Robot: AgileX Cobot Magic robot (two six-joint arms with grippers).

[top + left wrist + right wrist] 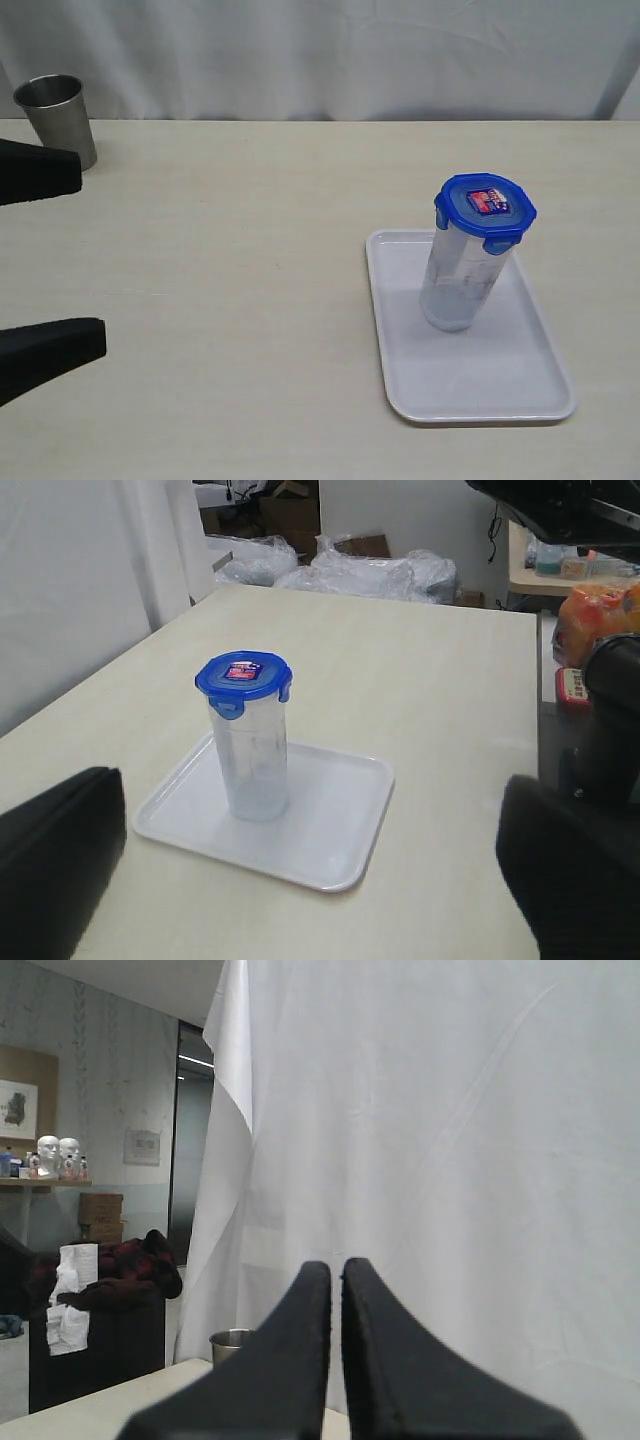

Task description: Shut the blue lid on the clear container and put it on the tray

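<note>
Tray (pixel 500 385): is laid flat toward the near right corner of the desk (pixel 230 260).
Clear container (pixel 458 285): is stood upright on the tray, around its middle.
Blue lid (pixel 485 205): is seated on the container's mouth, sticker upward.
Left gripper (pixel 88 258): is held at the desk's left edge, jaws spread wide, nothing between them.
Right gripper (pixel 335 1280): jaws are pressed together on nothing, pointed at a white curtain (pixel 450 1110).
Steel cup (pixel 57 115): is stood at the far left corner.
</note>
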